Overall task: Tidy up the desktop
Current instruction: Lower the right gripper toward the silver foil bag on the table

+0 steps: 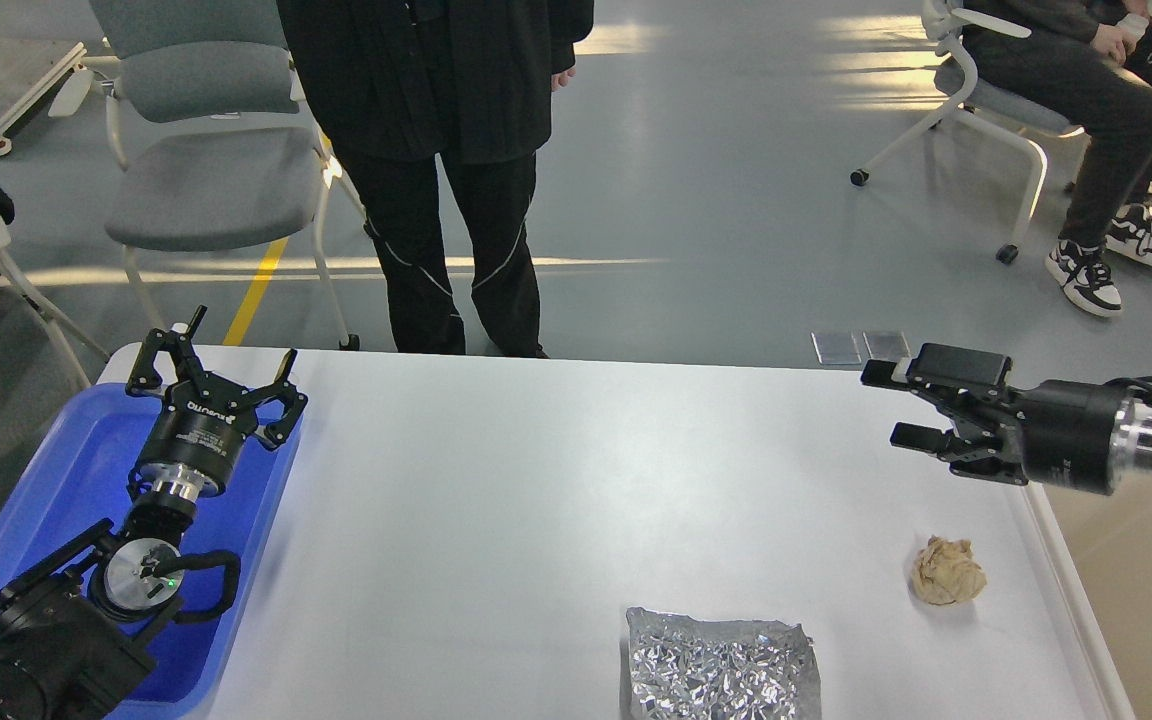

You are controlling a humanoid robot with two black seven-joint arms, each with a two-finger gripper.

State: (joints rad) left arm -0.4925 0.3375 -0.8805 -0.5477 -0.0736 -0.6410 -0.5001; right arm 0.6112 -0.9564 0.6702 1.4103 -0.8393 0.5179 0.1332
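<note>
The white desktop (pixel 556 480) fills the lower view. A crumpled tan paper ball (pixel 948 571) lies near its right edge. A crinkled silver foil sheet (pixel 722 665) lies at the front edge. My left gripper (pixel 214 368) is open and empty over the far end of the blue tray (pixel 56 470). My right gripper (pixel 881 404) is open and empty, held level above the table's right side, pointing left, above and behind the paper ball.
An off-white bin (pixel 1146 590) stands beside the table's right edge. A person in black (pixel 446 150) stands at the table's far edge. A grey chair (pixel 206 170) is behind on the left. A seated person (pixel 1086 100) is at far right.
</note>
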